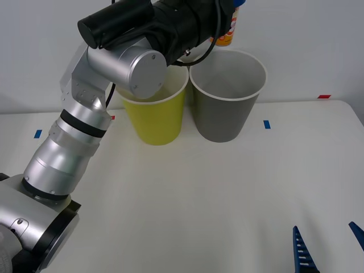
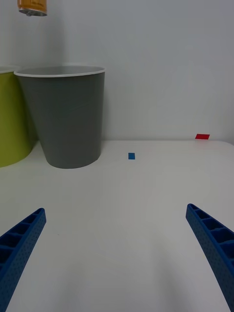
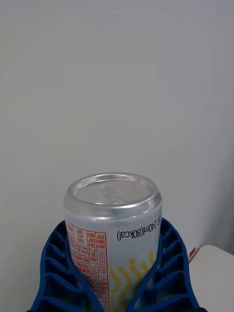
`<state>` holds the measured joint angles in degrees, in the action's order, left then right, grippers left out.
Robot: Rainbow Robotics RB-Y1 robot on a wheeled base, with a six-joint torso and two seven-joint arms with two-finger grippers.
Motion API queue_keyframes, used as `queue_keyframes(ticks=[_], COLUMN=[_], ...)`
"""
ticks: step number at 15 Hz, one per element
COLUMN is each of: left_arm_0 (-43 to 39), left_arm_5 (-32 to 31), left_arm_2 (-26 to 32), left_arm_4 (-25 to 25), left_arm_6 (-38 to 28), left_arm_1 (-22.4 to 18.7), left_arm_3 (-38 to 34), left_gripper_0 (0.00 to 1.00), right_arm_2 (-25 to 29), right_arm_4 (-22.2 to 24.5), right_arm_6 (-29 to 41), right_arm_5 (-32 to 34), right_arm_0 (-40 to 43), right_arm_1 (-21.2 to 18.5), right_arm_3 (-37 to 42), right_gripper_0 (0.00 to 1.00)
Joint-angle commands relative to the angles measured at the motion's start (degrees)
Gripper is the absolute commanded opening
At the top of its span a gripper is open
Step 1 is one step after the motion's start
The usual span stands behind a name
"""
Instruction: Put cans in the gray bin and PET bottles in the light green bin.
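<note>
While the left arm reaches high over the back of the surface [image 1: 227, 187], the can [image 3: 113, 234] sits between the blue ribbed fingers [image 3: 58, 268] of the left gripper [image 3: 114, 273], which curve around both of its sides and pinch its body. Its silver end faces the wrist camera, with red-orange print and yellow wavy lines running down the white-silver side. In the front view the can's orange part [image 1: 226, 31] peeks out past the black wrist of the left arm, up in the air above the back rim of the gray bin [image 1: 227, 108]. The right wrist view shows the same can [image 2: 32, 7] hanging well above the bin's opening, clear of the rim.

The gray bin stands upright at the back of the surface, just beside the light green bin [image 1: 156, 119], which is on its left; whether the two touch I cannot tell.

The right gripper [image 1: 328, 247] hovers over the front right of the surface, its fingers [image 2: 22, 243] spread wide and holding nothing.
</note>
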<state>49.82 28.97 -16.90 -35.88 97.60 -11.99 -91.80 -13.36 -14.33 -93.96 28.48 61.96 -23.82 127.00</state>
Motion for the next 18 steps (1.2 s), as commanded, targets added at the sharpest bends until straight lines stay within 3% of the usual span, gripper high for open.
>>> queue_keyframes(ticks=[1, 3, 9, 18], left_arm_0=[0.2, 1.0, 1.2, 1.4], left_arm_5=[-5.2, -11.0, -15.7, -20.0], left_arm_2=[-1.8, -4.1, -7.4, -7.7], left_arm_4=[1.0, 1.1, 1.2, 1.5], left_arm_6=[0.7, 0.7, 0.1, -0.3], left_arm_1=[1.5, 2.1, 2.8, 3.2], left_arm_3=[4.2, 8.5, 12.2, 14.8], left_gripper_0=[0.00, 0.00, 0.00, 0.00], right_arm_2=[0.0, 0.0, 0.0, 0.0], right_arm_4=[0.0, 0.0, 0.0, 0.0], right_arm_6=[0.0, 0.0, 0.0, 0.0], right_arm_5=[0.0, 0.0, 0.0, 0.0], right_arm_0=[0.0, 0.0, 0.0, 0.0], right_arm_1=[0.0, 0.0, 0.0, 0.0], right_arm_3=[0.0, 0.0, 0.0, 0.0], right_gripper_0=[1.00, 1.00, 1.00, 1.00])
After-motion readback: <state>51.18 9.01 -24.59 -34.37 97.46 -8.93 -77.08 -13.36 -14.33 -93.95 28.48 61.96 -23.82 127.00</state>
